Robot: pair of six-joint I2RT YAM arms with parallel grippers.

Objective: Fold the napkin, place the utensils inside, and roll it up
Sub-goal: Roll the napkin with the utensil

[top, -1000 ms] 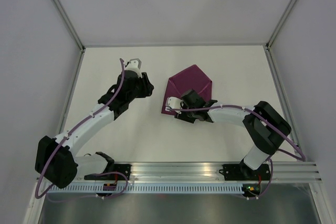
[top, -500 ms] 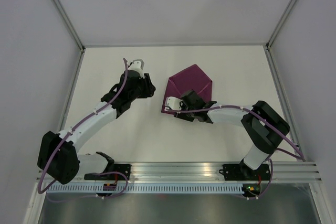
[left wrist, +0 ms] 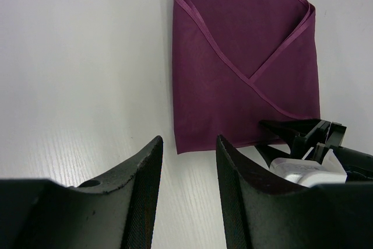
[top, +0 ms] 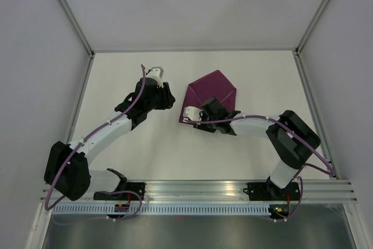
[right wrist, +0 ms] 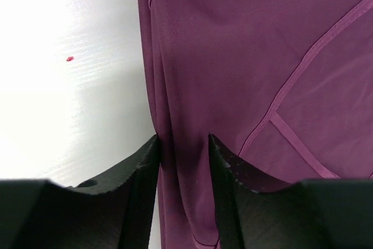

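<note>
— Arms first: how do they sit?
— Left arm stretches forward, its left hand (top: 156,70) hovering well left of the napkin (top: 213,88), fingers apart, gripping nothing. Right arm bends inward; the right hand (right wrist: 182,138) is low at the cloth's near-left edge, fingers parted either side of the fold, not clamped.
— And the napkin?
— Flat on the table (top: 262,74), folded like an envelope.
— Anything changed?
— The left hand has swung slightly nearer; the right hand has crept a little along that edge.
</note>
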